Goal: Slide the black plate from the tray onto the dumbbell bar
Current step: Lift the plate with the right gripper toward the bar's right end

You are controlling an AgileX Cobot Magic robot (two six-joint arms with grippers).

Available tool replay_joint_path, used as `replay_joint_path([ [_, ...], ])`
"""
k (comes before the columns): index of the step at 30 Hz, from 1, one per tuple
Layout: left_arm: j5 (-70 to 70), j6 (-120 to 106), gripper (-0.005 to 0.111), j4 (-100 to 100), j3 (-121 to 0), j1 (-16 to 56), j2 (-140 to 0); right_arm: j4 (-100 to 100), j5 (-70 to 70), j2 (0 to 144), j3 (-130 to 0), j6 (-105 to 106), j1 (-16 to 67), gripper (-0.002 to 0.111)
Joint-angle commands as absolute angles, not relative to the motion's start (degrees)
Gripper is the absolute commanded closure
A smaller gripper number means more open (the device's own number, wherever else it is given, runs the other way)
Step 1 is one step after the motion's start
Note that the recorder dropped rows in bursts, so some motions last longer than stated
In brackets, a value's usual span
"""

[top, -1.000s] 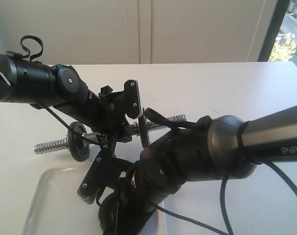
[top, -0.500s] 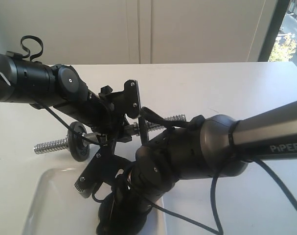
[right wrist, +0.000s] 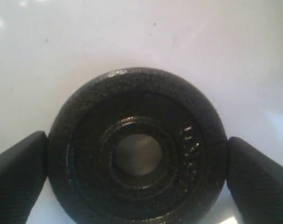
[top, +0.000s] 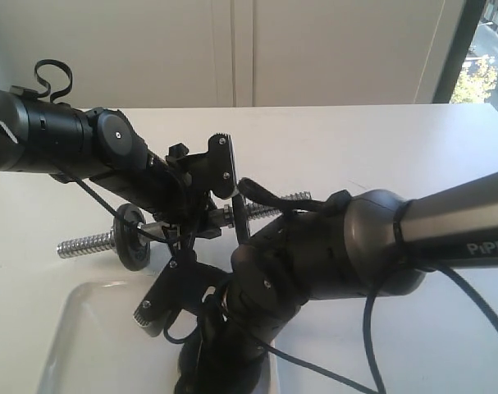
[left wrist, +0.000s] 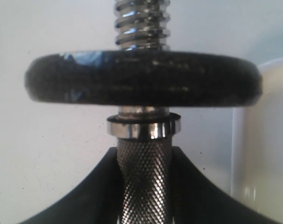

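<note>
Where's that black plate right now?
The black plate lies flat in the tray, near the bottom middle of the exterior view under the right arm; the right wrist view shows it between the fingers of the right gripper.

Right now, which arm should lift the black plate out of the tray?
Right. The right end effector straddles the black plate lying in the tray, fingers at the rim on both sides. The left end effector is occupied gripping the dumbbell bar's knurled middle.
</note>
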State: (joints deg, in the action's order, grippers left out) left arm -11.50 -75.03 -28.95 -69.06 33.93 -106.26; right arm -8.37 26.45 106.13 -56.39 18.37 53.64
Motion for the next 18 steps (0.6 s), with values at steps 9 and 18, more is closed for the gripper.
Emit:
replay_joint_path([
  [9, -7.24, -74.76, 0.107, -32.07, -69.99, 33.86, -103.34, -7.67, 32.98, 87.79, -55.45, 18.69, 44.40, 0.108],
  [18, -7.13, -74.76, 0.107, -32.07, -69.99, 33.86, -103.34, -24.37, 32.52, 78.74, -54.57, 34.04, 28.59, 0.108],
])
